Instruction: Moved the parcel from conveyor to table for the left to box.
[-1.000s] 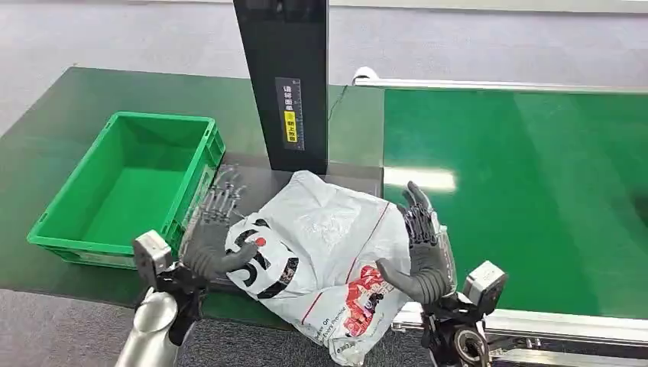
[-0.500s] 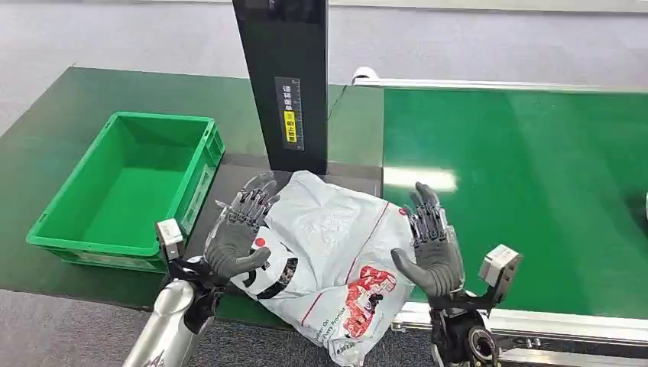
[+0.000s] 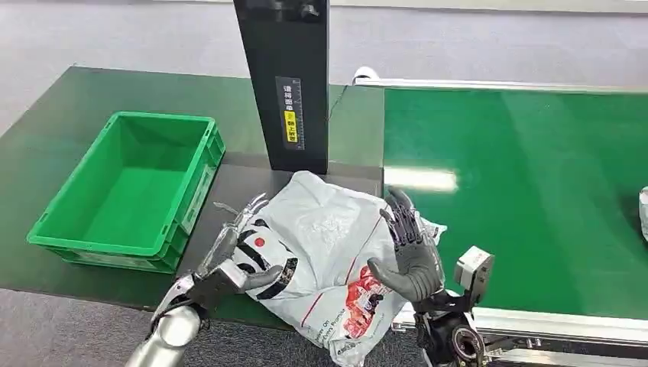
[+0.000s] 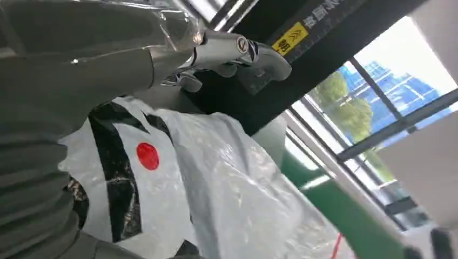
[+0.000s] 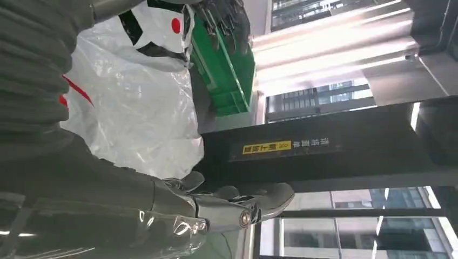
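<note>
The parcel [image 3: 328, 245], a white plastic mailer with black and red print, lies on the dark table plate between the crate and the conveyor, its near end hanging over the front edge. My left hand [image 3: 229, 264] sits low at the parcel's left side, fingers stretched out and thumb touching the printed corner; its fingers [image 4: 227, 48] reach out above the parcel [image 4: 216, 183]. My right hand [image 3: 409, 252] stands upright, fingers apart, against the parcel's right side. In the right wrist view its fingers [image 5: 227, 208] extend past the parcel [image 5: 124, 102]. Neither hand grips anything.
An empty green crate [image 3: 46, 229] stands on the table to the left. A black post [image 3: 283, 84] rises just behind the parcel. The green conveyor belt [image 3: 520, 191] runs to the right, with a white object [image 3: 643, 212] at its right edge.
My left hand has dropped lower and turned in against the parcel's left side. My right hand has shifted left toward the parcel. A white object has appeared at the conveyor's right edge.
</note>
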{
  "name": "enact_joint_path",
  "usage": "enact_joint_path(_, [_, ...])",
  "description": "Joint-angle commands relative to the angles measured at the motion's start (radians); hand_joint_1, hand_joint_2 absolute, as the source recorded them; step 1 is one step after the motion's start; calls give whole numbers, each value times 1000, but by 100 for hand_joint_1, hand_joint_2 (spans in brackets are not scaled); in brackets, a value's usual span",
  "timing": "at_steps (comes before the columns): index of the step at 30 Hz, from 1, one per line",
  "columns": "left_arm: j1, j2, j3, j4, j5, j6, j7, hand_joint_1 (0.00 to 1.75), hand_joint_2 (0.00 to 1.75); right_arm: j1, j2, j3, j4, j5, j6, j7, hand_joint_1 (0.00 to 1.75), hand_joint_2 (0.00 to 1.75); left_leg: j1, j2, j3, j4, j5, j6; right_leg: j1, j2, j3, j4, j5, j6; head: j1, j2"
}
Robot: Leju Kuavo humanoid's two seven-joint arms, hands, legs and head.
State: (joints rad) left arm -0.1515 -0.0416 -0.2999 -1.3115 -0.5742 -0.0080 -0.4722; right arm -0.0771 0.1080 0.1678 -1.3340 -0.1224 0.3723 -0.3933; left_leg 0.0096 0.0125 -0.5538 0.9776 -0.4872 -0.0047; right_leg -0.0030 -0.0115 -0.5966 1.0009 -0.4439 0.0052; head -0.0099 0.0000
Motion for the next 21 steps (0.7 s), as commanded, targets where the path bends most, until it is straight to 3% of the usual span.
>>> enact_joint_path(1, [-122, 53, -145, 148, -94, -89, 62, 0, 175, -77, -29, -50, 101, -24, 8, -29, 0, 175, 0, -3, 1, -1, 1, 0, -1, -1, 2, -1, 1, 0, 0, 0])
enact_joint_path(8, [-257, 2, -226, 337, -238, -142, 179, 0, 175, -49, -7, -45, 109, -20, -13, -17, 0, 175, 0, -3, 3, -1, 1, 0, 0, -2, 3, -2, 1, 0, 0, 0])
enact_joint_path(21, [-241, -21, -263, 459, -380, -152, 273, 0, 175, -13, 36, -71, 57, 16, -24, 23, 0, 175, -1, -1, 4, -2, 1, 0, -1, 1, 4, -2, 1, 0, 0, 0])
